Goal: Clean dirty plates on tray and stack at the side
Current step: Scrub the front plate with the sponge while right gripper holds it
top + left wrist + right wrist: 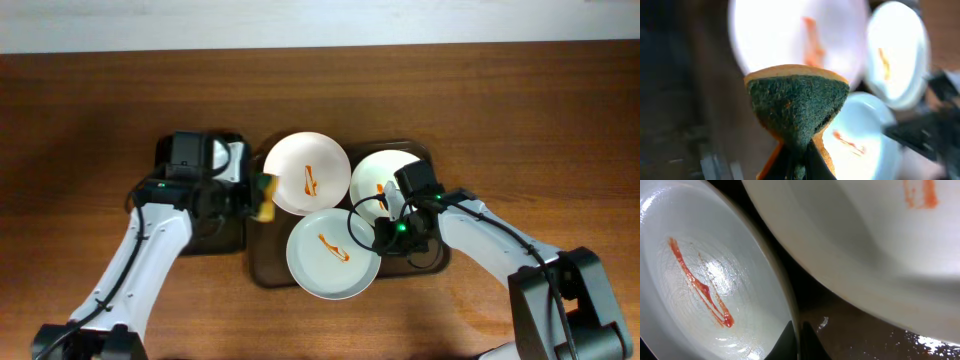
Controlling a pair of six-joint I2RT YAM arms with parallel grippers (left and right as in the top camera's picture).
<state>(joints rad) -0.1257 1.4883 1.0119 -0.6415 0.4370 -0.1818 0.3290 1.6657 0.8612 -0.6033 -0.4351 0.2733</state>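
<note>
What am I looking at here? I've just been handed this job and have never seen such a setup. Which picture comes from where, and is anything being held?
These are two robot arms at a wooden table, each ending in a two-finger gripper. The wide picture looks straight down from above. The other two come from small cameras on the wrists, each looking along its own arm's fingers.

On the table sits a brown tray with three white plates, each with an orange smear: a far plate, a right plate and a near plate. A smaller black tray lies to its left.

The left gripper is shut on a sponge, held beside the far plate. The right gripper is shut at the near plate's rim and seems to pinch it.
</note>
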